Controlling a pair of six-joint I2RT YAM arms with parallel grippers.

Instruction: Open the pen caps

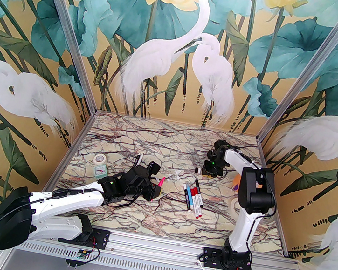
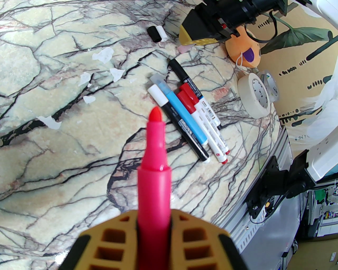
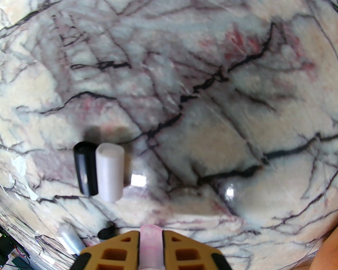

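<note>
My left gripper (image 2: 154, 224) is shut on an uncapped pink pen (image 2: 154, 163), its red tip pointing out over the marble table; from above, gripper (image 1: 154, 190) and pen (image 1: 162, 180) sit left of centre. In the right wrist view, my right gripper (image 3: 150, 234) is shut on a pale pink pen cap (image 3: 150, 238), low over the table. A loose black cap (image 3: 85, 168) and white cap (image 3: 109, 172) lie side by side just ahead of it. Several capped pens (image 1: 193, 198) lie bunched in the middle (image 2: 190, 116). Another pen (image 1: 137, 159) lies behind the left arm.
A masking-tape roll (image 2: 254, 95) and an orange toy (image 2: 244, 51) sit near the right wall. A tape roll (image 1: 99, 159) and a small green clock (image 1: 100, 170) lie at the left. White paper scraps (image 2: 103, 55) dot the table. A clear cap (image 3: 67, 237) is on the blue pen in the bunch.
</note>
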